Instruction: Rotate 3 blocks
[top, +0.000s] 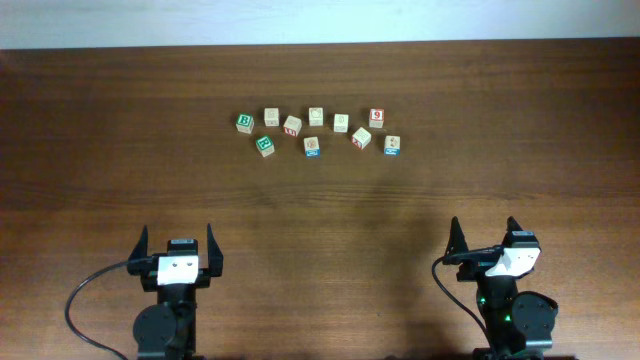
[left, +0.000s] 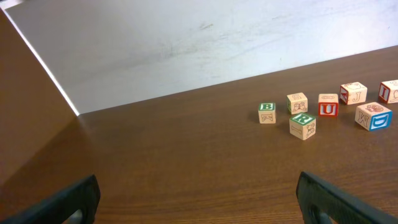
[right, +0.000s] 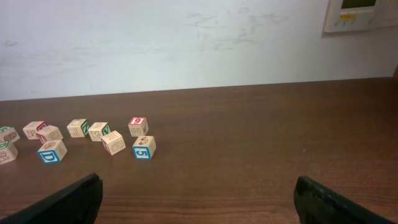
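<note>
Several small wooden letter blocks lie in a loose row at the far middle of the table. Among them are a red "U" block, a blue "D" block and a blue "5" block. My left gripper stands open near the front edge, well short of the row. My right gripper is open too, at the front right. Bare wood shows between both pairs of fingers.
A green "B" cube and a green "R" cube sit at the row's left end, and a red "9" cube at its right. A white wall rises behind the table's far edge. A black cable loops by the left arm's base.
</note>
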